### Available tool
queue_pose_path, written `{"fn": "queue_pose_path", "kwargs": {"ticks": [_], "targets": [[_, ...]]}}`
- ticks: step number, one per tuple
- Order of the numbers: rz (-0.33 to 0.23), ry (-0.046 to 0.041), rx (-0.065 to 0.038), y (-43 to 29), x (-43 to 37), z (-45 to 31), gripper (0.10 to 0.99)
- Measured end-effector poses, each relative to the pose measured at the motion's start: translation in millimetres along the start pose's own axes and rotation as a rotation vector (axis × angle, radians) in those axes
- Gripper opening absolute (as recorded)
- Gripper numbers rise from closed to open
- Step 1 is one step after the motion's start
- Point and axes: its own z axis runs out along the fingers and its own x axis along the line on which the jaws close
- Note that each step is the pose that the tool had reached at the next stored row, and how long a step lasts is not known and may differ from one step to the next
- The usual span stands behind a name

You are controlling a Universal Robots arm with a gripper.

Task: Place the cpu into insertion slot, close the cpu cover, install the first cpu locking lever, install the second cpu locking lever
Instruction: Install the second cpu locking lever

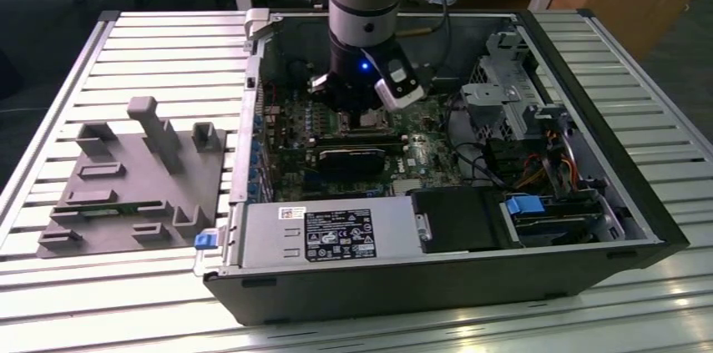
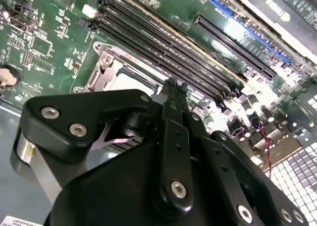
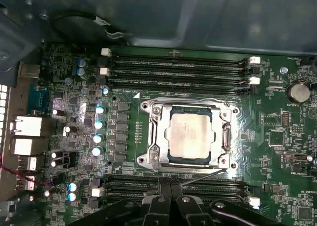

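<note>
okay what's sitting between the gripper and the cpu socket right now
In the first wrist view, a bank of long black memory slots and a thin metal locking lever lie between the gripper and the insertion slot, where the cpu sits under its cover.

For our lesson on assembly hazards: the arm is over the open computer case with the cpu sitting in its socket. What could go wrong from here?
1. The cpu lies in the insertion slot with the cpu cover framing it; a slightly skewed chip could get pinched.
2. The gripper hangs close above the memory slots and capacitors; a sideways slip might strike them.
3. Loose cables could snag the arm.
</note>
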Motion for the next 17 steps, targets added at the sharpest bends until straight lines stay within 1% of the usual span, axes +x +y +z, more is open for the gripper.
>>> {"fn": "queue_pose_path", "kwargs": {"ticks": [3, 6, 8, 13, 17], "targets": [[0.000, 0.0000, -0.005, -2.1, 0.0, -0.2, 0.106], [0.000, -0.0001, -0.009, -6.7, 0.1, -0.1, 0.106], [0.000, -0.0003, -0.013, -7.5, 0.2, 1.1, 0.106], [0.000, -0.0004, -0.024, -8.1, 0.5, 6.7, 0.106], [0.000, -0.0005, -0.030, -8.6, 2.5, 12.1, 0.106]]}}
